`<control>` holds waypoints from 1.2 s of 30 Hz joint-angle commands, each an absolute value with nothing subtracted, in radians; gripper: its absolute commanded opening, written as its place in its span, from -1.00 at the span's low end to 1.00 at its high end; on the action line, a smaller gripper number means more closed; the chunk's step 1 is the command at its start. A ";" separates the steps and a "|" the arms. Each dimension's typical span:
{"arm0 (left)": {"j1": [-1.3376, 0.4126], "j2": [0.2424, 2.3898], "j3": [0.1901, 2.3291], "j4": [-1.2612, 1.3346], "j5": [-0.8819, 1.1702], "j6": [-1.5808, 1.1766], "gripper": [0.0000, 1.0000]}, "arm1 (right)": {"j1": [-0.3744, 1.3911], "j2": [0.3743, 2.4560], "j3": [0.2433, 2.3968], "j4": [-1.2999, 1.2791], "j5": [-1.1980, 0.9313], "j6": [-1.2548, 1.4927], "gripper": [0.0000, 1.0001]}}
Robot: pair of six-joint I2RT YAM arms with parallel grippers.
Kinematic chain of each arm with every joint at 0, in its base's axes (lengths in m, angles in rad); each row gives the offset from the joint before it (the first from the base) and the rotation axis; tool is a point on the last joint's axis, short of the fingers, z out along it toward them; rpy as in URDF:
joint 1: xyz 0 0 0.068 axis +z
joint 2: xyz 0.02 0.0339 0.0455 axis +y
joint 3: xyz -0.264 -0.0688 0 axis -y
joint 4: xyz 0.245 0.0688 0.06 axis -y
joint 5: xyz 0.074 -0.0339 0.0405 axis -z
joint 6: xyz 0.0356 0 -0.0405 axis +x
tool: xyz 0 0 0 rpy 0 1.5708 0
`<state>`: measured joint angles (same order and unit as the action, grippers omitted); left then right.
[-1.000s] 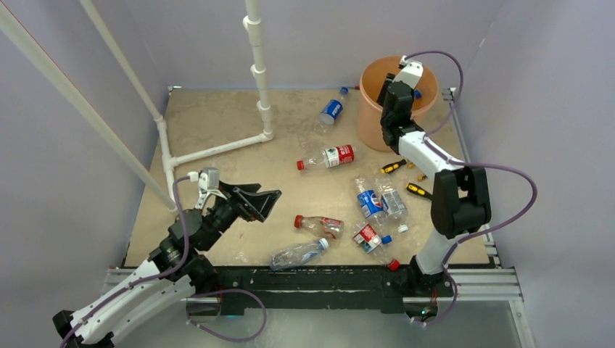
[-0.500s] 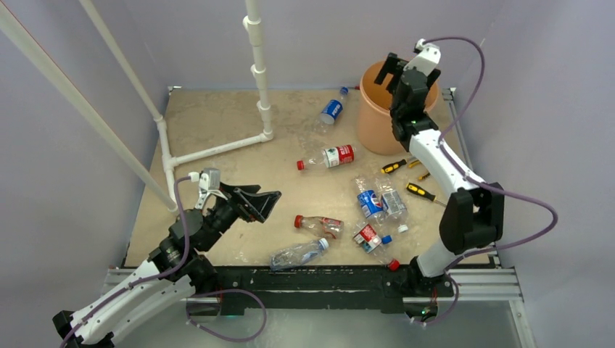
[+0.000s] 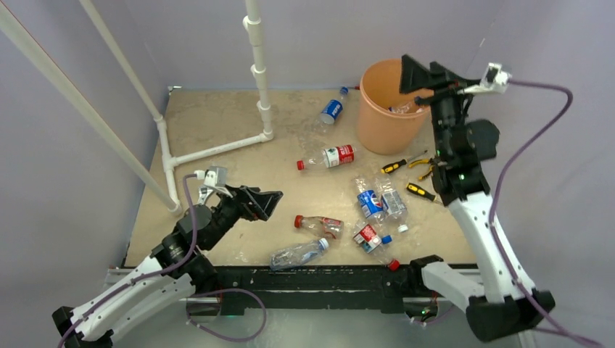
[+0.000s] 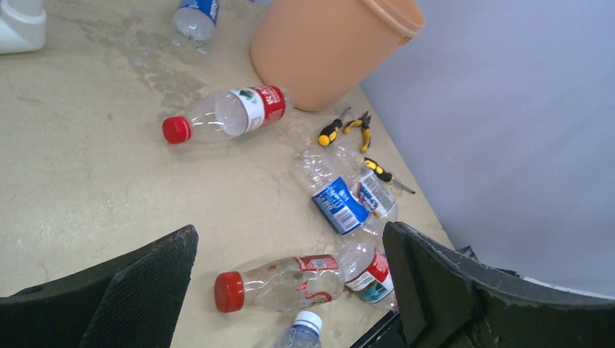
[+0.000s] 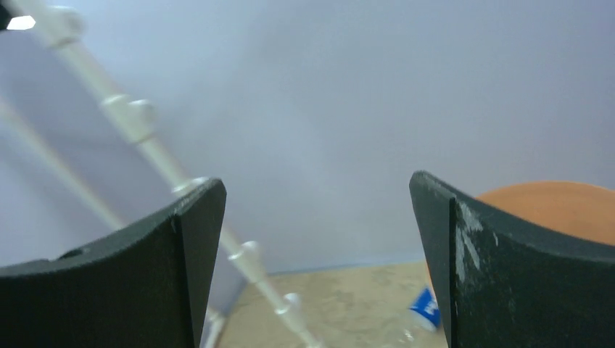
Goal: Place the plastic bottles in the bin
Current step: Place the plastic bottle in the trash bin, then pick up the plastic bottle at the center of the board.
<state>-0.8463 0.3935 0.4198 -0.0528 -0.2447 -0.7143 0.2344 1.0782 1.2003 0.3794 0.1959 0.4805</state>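
Right gripper (image 3: 415,75) swung up off the round orange plastic bin (image 3: 381,129), jaws spread, empty (left gripper (image 3: 270,204) too); we reckon the clear plastic bottles (image 3: 319,225) crush easily, so pinch mid-body.

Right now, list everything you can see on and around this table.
plastic bottles: at least seven, clear with red or blue labels, lying scattered over the table's middle and right; at least one more inside the bin
bin: one, orange, far right corner
screwdrivers: two, yellow-and-black handles, just in front of the bin
pliers: one, yellow-and-black handles, between the screwdrivers
pipe frame: one, white, far left
table: one, tan
left hand: open, empty, near left
right hand: open, empty, above the bin
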 commanded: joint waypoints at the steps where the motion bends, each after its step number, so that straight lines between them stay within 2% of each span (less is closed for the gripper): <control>1: -0.845 0.444 0.477 -0.102 -0.287 -0.729 0.98 | 0.235 0.936 1.003 0.404 -0.183 0.665 0.98; 5: -0.845 0.505 0.492 -0.147 -0.329 -0.748 0.99 | 0.235 0.803 0.721 0.490 -0.400 0.813 0.98; 9: -0.845 0.556 0.489 -0.164 -0.380 -0.789 0.99 | 0.257 0.685 0.554 0.506 -0.477 0.912 0.98; 11: -0.845 0.566 0.478 -0.176 -0.427 -0.823 0.98 | 0.306 0.654 0.565 0.388 -0.430 0.824 0.98; 14: -0.845 0.573 0.455 -0.184 -0.491 -0.877 0.98 | 0.413 0.660 0.598 0.169 -0.235 0.661 0.98; 17: -0.845 0.612 0.455 -0.220 -0.500 -0.887 0.98 | 0.467 0.744 0.597 0.055 -0.110 0.603 0.98; 21: -0.845 0.753 0.514 -0.324 -0.410 -0.833 0.98 | 0.481 0.923 0.569 0.002 -0.139 0.544 0.98; 24: -0.847 0.820 0.527 -0.364 -0.354 -0.817 0.99 | 0.621 0.970 0.529 0.038 -0.066 0.496 0.94; 28: -0.847 0.744 0.454 -0.300 -0.317 -0.860 0.98 | 0.811 1.061 0.579 0.016 0.081 0.460 0.91; 33: -0.847 0.658 0.395 -0.263 -0.324 -0.907 0.95 | 0.921 1.250 0.671 -0.071 0.101 0.430 0.81; 36: -0.847 0.654 0.391 -0.272 -0.323 -0.911 0.95 | 0.961 1.316 0.718 -0.130 0.150 0.440 0.83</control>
